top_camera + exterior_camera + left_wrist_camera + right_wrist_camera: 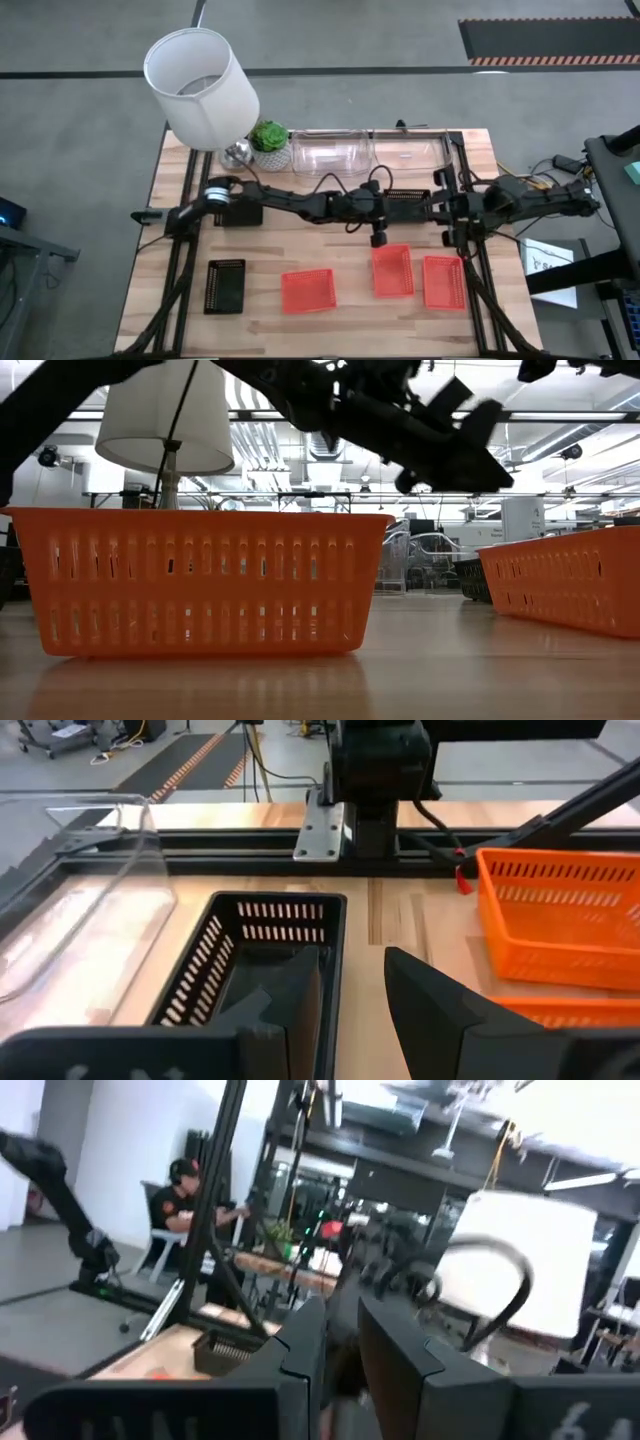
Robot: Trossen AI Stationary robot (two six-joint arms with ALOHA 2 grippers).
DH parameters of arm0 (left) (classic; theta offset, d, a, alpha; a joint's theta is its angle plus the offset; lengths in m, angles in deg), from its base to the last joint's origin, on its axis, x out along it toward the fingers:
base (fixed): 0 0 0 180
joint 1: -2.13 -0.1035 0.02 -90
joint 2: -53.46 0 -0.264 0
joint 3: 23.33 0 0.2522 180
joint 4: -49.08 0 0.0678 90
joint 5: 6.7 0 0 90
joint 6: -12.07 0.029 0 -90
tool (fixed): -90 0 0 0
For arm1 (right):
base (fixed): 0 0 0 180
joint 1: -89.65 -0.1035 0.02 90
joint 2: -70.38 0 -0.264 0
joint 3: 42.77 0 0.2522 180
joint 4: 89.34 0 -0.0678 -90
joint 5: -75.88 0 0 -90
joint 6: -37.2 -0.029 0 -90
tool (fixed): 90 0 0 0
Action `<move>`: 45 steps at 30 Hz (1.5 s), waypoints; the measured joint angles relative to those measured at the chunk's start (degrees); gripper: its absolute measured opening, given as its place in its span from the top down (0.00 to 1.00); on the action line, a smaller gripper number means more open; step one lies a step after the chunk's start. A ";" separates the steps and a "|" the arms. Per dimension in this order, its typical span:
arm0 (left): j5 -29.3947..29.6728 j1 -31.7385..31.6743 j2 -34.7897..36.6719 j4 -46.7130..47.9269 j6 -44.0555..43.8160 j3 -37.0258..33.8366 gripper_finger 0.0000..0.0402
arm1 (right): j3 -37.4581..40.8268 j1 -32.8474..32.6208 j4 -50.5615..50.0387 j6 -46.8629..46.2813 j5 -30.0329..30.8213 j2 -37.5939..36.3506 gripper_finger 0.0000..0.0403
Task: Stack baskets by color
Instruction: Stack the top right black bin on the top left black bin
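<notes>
Three red-orange baskets (307, 290) (392, 270) (443, 281) and a black basket (225, 285) stand on their bottoms along the near side of the table. Two clear baskets (333, 152) (410, 150) sit at the far edge. A second black basket (260, 960) rests mid-table. My left gripper (352, 952) hovers part open well above its long side wall, one finger over the inside and one over the table outside. Another black basket (240, 212) lies under the left arm. My right gripper (342, 1320) is drawn back at the right, tipped upward, its fingers a narrow gap apart and holding nothing.
A white lampshade (200, 85) and a small potted plant (268, 137) stand at the far left. Black frame rails (330, 830) run along the table's sides. In the low view one red-orange basket (200, 580) fills the foreground. A person sits in the room beyond (185, 1205).
</notes>
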 joint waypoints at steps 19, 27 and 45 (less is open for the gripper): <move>0.26 -0.37 -9.93 -5.66 0.00 2.33 0.56 | 0.45 0.00 -2.83 1.11 0.33 -4.74 0.86; 0.33 -0.98 -11.12 -7.13 0.70 2.29 0.54 | 0.45 0.00 -3.26 1.16 0.36 -4.72 0.86; 0.11 -0.96 -8.69 -5.28 1.26 2.13 0.54 | 0.45 0.00 -4.49 1.13 0.44 -4.72 0.86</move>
